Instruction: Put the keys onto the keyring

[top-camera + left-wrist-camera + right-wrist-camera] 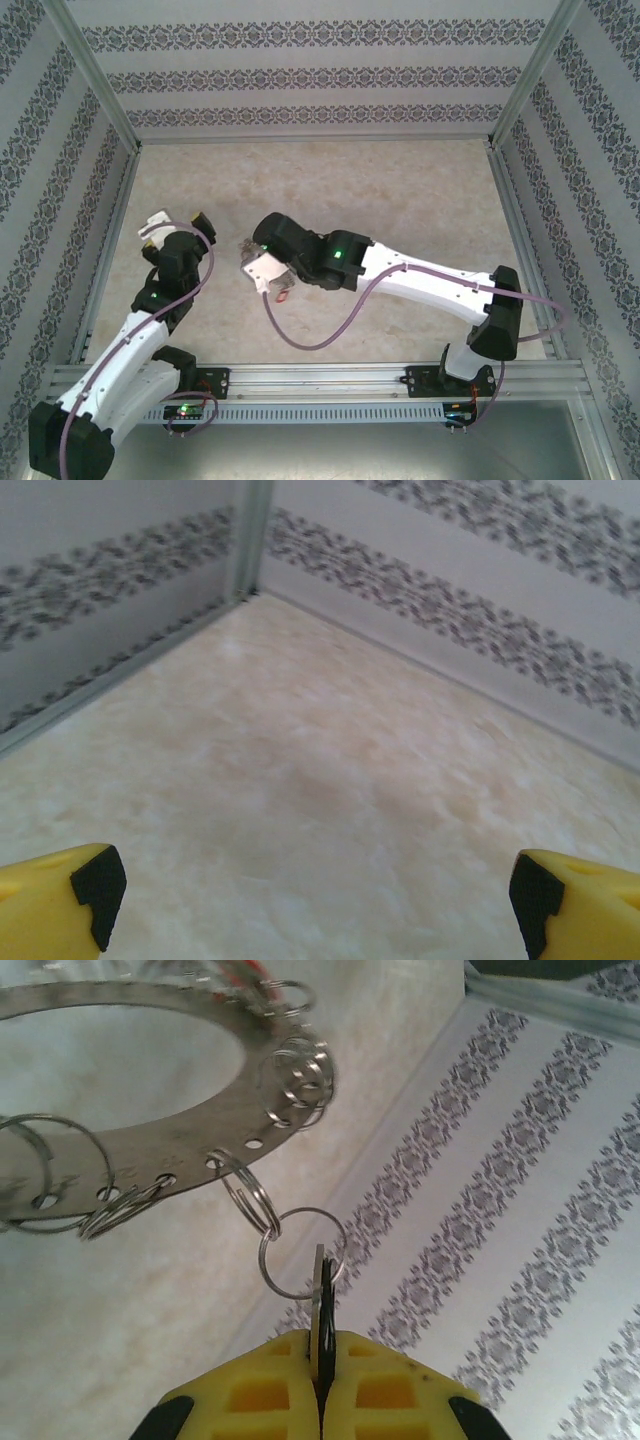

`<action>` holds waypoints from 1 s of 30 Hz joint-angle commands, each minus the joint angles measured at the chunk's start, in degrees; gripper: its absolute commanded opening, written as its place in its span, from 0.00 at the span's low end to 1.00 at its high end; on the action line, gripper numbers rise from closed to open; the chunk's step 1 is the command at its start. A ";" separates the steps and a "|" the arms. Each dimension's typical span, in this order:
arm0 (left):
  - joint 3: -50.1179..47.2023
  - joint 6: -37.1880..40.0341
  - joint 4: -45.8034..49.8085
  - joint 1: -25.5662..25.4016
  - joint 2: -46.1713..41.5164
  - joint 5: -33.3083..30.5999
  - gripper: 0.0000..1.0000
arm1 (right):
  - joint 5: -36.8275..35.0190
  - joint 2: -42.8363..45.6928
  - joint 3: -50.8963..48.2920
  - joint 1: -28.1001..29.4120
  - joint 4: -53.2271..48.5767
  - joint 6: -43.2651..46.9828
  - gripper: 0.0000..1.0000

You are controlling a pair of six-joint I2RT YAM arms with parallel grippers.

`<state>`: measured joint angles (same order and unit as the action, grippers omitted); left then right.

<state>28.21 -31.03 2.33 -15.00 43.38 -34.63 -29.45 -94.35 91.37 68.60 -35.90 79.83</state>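
Keyring hangs just beyond right pincer (linked to its pinched key)

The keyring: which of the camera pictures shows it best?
Right wrist view. The keyring shows close up there: a flat metal hoop with holes and split rings, one leading to a key in the right pincer. In the top view it is a grey smudge at that pincer. The left wrist camera faces table and walls.
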 commanded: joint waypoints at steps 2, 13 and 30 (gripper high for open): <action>-1.49 -2.01 2.93 1.67 -3.57 -5.53 0.99 | 4.59 -0.75 5.55 1.47 -4.00 -15.91 0.00; -1.40 -5.71 4.66 3.19 1.06 -0.88 0.99 | 17.04 -4.41 1.74 -2.10 -6.42 -27.98 0.00; -0.27 -0.62 -2.93 3.20 10.29 6.64 0.99 | 19.01 -7.39 -6.66 -20.62 -2.30 -24.62 0.00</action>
<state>27.00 -33.32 2.48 -12.29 52.42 -30.15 -12.51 -100.03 85.69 50.43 -40.38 54.33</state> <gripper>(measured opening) 0.993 0.048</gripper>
